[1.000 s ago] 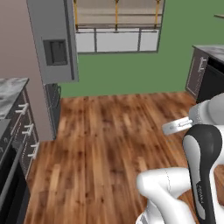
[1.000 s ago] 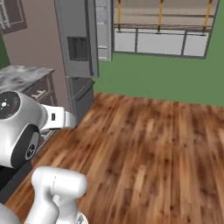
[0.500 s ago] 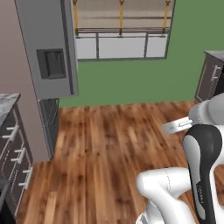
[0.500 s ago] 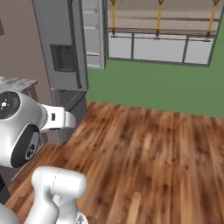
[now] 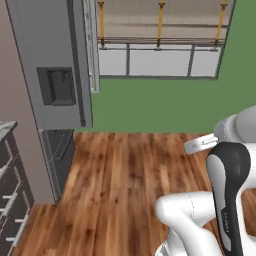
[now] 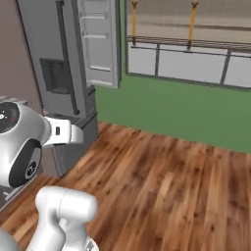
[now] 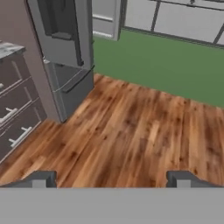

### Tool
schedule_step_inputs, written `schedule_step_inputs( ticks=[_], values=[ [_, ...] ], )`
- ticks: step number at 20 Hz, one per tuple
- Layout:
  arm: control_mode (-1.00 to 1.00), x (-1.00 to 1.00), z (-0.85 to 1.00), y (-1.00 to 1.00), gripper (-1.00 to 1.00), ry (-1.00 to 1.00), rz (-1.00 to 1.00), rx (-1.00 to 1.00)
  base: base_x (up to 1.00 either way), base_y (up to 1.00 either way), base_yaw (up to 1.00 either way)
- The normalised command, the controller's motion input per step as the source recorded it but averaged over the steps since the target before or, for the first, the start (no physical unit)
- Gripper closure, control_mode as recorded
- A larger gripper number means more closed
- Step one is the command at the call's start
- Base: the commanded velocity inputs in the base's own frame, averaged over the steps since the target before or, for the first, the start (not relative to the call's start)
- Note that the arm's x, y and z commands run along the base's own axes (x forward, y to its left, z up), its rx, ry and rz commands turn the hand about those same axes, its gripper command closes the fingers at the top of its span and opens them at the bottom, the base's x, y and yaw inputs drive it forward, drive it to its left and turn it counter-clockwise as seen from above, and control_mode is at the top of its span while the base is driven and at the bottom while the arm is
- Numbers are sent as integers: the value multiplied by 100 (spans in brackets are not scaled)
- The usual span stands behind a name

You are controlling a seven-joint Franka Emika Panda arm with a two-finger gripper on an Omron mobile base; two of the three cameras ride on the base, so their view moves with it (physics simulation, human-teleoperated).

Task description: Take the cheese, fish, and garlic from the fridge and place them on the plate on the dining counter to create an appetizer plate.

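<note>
Fridge (image 5: 55, 75), the tall grey appliance with a dark recessed dispenser panel (image 5: 57, 86) and a long dark bar handle (image 5: 76, 60), stands at ten o'clock in the left base view, its front seen nearly face-on. The right base view turns the same fridge (image 6: 54, 63) to show what the left barely gives: one upper door (image 6: 100, 41) swung open, its inner side carrying pale bins, standing toward twelve o'clock against the green wall (image 6: 181, 105). The hand view adds the lower part: the grey freezer drawer front (image 7: 72, 89) below the dispenser, and at nine o'clock a bank of dark cabinet drawers with pale bar pulls (image 7: 15, 118) under the edge of a marble worktop (image 7: 9, 48). The fridge interior is turned away from all three cameras, so the cheese, fish and garlic cannot be made out.

Gripper (image 7: 111, 179) appears at six o'clock in the hand view with its jaws released and spread wide, nothing between the fingertips (image 7: 41, 178). A brown wood-plank floor (image 7: 131, 131) lies between it and the fridge, well apart. A wide window with pale panels and yellow uprights (image 5: 160, 37) fills the wall at twelve o'clock. The white arm (image 5: 225, 190) covers the five o'clock corner of the left base view.
</note>
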Motion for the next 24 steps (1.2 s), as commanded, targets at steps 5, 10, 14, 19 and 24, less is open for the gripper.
schedule_step_inputs(
  ticks=[5, 10, 14, 19, 24],
  values=[
    [100, 0, 0, 0, -100, 0, 0, 0, 100, -100, 34],
    [100, 0, 0, 0, -100, 0, 0, 0, 99, -82, 33],
    [100, 0, 0, 0, -100, 0, 0, 0, 100, -56, 40],
    [100, 0, 0, 0, -100, 0, 0, 0, 83, -23, 43],
    [100, 0, 0, 0, -100, 0, 0, 0, 65, -40, 46]
  ],
)
